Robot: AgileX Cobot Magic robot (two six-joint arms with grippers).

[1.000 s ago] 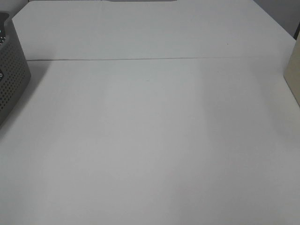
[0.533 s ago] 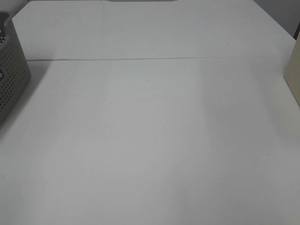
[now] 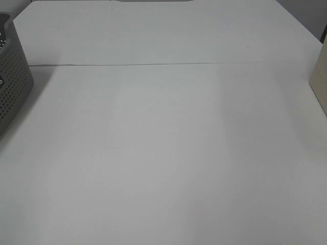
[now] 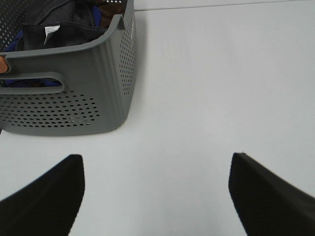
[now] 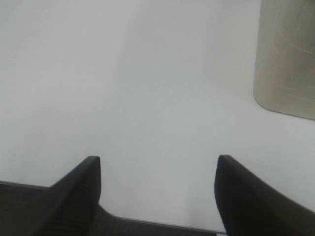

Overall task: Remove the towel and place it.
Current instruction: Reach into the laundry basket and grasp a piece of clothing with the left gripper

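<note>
White worktop [image 3: 163, 168] fills nearly all of the high view, plain and matte from its near edge onward. Seen from its own wrist camera, the left claw [image 4: 156, 160] hangs above this surface with its two dark fingers [image 4: 47, 196] spread wide apart and nothing between them. The right claw [image 5: 158, 160] is likewise spread wide over the white surface and grips nothing.

Just beyond the left claw, a grey perforated basket [image 4: 74, 105] stands on the worktop, with a slot handle in the wall that faces the claw. The towel [image 4: 74, 22] lies bundled inside it, very dark, almost black. A small white label [image 4: 51, 31] shows on one fold. Bits of blue cloth [image 4: 15, 42] show beside it in the same basket. The left claw is apart from both basket and towel.

From the high camera, the basket sits at the left edge of the worktop, partly cut off by the frame. Ahead of the right claw lies a beige object [image 5: 288, 59] with a rounded corner. The high view places it at the right edge of the worktop, and I cannot tell what it is. Farther back, a thin seam [image 3: 163, 64] runs across the worktop from side to side. Beyond it, the white surface goes on to its far edge.
</note>
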